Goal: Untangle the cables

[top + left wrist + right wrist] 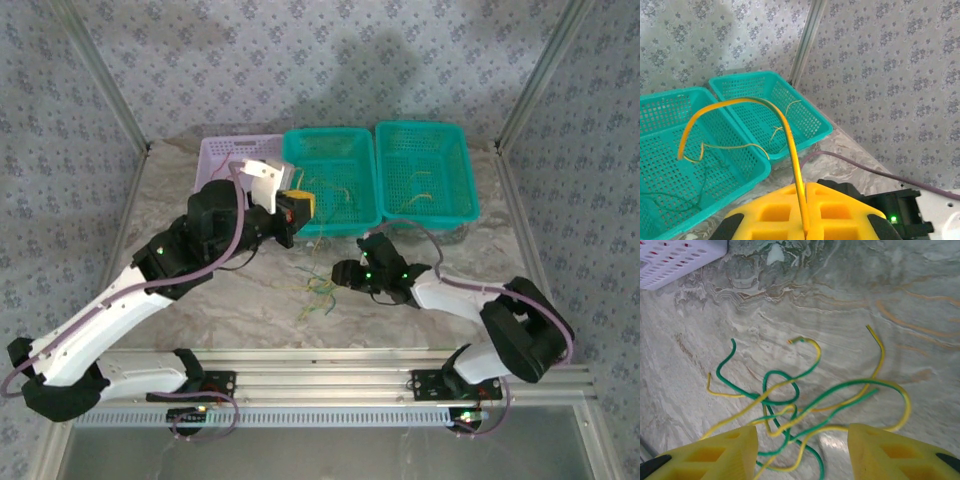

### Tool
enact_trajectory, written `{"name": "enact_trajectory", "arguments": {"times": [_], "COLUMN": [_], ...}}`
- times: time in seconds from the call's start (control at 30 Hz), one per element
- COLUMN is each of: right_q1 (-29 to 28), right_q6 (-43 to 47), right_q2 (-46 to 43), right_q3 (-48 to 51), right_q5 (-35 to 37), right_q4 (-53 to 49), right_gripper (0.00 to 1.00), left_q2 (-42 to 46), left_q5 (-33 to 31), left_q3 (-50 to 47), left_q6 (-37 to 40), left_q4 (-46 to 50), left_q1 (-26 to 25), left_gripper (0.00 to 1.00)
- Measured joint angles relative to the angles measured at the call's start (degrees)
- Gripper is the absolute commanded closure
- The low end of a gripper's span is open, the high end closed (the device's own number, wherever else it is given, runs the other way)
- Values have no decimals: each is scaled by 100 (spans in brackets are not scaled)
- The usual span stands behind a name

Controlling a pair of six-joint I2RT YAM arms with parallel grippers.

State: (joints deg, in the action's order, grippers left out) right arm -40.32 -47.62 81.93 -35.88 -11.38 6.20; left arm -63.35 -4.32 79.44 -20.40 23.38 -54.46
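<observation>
— What's the setting, starting from the left?

— A table (240,300) of grey-green marbled stone with rusty veins. It is walled by pale cloth (200,70) printed with small flowers, and slanted aluminium posts (105,85) stand at the corners. Three perforated plastic baskets line the far edge: a lavender basket (225,150), a middle teal basket (345,225) and a right teal basket (430,215). A few loose wires (735,146), thin, yellow and green, lie in the two teal ones.

— And the arms?

— The left arm (110,310) runs from the near-left corner diagonally up to the right. The left gripper (297,205) is held high, well above the rim of the middle teal basket, its jaws pressed together on a yellow cable (740,101). That cable rises from the pinch and arches over leftward, and its free end hangs above that basket. The right arm (510,330) is folded at the elbow on the right, forearm reaching left. The right gripper (345,272) hangs just over the tangle of cables (318,290) at mid-table. Its jaws are about half spread and grip nothing.

— Materials?

— The fingers (725,455) are blocky yellow plastic with square recesses. The tangle is thin, glossy green and yellow strands, looped across one another and lying flat on the stone.
</observation>
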Motion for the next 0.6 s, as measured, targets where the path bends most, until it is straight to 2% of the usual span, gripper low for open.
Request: {"name": "enact_trajectory", "arguments": {"times": [0.23,0.6], "right_q1": [-98,-109], "right_q6": [-87,-105], "right_q2": [426,566], "right_q3": [-382,-479], "right_q5": [90,221], "right_q4": [94,-166], "right_gripper": [59,58], "left_q2": [22,144], "left_q5": [44,39], "left_q3": [-103,-125], "left_q6": [-63,-61], "left_q4": [-46,-48], "left_q1": [4,4], "left_gripper": [100,100]}}
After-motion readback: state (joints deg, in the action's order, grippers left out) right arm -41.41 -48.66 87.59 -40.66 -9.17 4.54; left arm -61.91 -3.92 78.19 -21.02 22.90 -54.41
